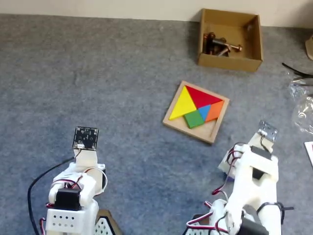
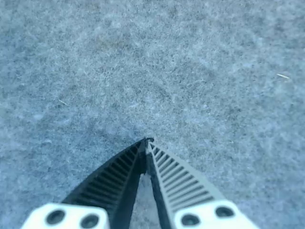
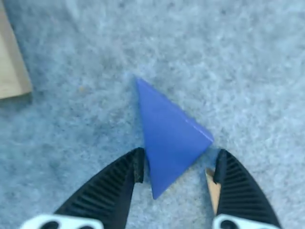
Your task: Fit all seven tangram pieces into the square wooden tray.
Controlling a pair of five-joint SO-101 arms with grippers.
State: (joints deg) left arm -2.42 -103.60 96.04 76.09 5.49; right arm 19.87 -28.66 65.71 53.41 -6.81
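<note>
Right gripper [image 3: 178, 167] is spread wide, with its fingers [image 3: 125, 179] straddling the blue triangle [image 3: 169, 138]. One tip sits right at the triangle's long edge and the other is just beside its square corner. I can't tell if either actually touches, and it isn't gripping anything. Left gripper [image 2: 145, 141] is pinched fully closed on nothing, tips meeting over bare desk [image 2: 143, 62] toward the near left corner.

The blue triangle lies flat on the desk near the near right corner, a little off one corner of the tray [image 3: 10, 62]. Its longest side runs roughly straight out from the gripper. One sharp corner points away past the fingertips and the other sits between the fingers. It's plain solid blue with crisp edges.

The tray sits right of the desk's middle, turned diagonally. In it are a yellow triangle [image 1: 182, 104], a red triangle [image 1: 203, 95], a small light blue piece [image 1: 204, 110], an orange piece [image 1: 213, 111] and a green square [image 1: 194, 118]. A strip of bare wood runs along one side. There's a box [image 1: 230, 61] by the far edge.
</note>
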